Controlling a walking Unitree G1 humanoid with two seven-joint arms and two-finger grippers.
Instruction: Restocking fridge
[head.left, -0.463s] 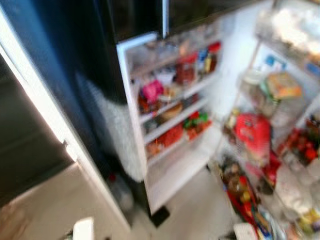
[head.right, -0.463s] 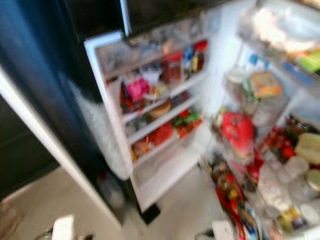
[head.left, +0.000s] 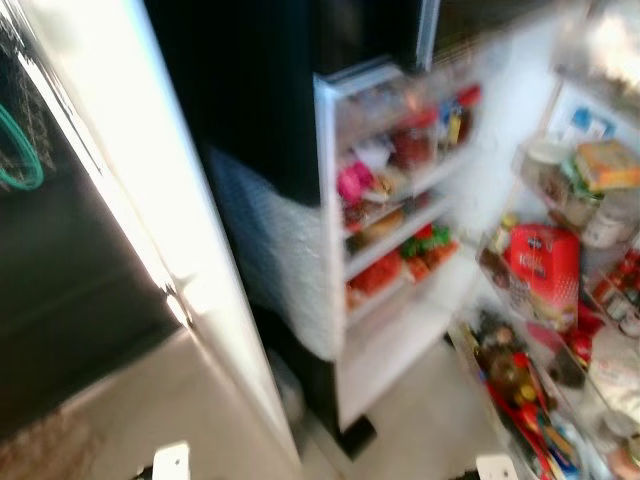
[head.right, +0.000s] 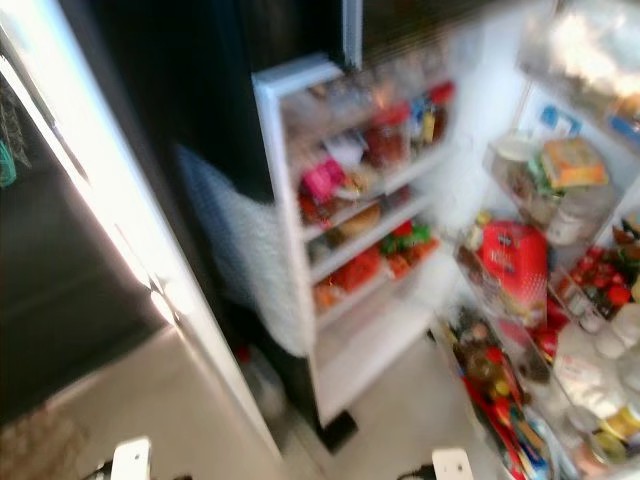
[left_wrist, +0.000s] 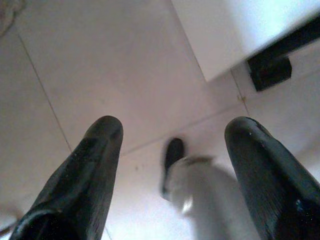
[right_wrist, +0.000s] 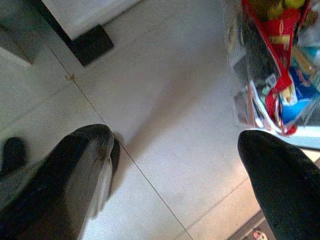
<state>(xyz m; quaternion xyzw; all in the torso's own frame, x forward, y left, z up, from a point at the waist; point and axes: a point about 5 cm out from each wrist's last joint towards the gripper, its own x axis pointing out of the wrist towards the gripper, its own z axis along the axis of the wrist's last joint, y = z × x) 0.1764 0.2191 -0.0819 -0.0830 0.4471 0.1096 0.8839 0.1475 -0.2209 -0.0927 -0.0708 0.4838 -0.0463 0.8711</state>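
Fridge (head.left: 400, 250) stands open ahead; left end effector (left_wrist: 172, 150) and right end effector (right_wrist: 175, 165) hang spread, empty, over the floor (right_wrist: 165, 100) before it.

Open tiled floor (head.right: 400, 410) at our 12 o'clock; packed fridge compartment shelves (head.right: 360, 210) at 11, crowded fridge door shelves (head.right: 560, 300) at 2.

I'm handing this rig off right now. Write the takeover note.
Left hand: open, empty, hanging over the tiled floor.
Right hand: open, empty, also over the floor beside the fridge's lower bins.
Fridge is open; door shelves and main shelves already hold many items, including a red bag.
Head views are blurred.
Nothing is held; still to do: fetch stock and shelve it.
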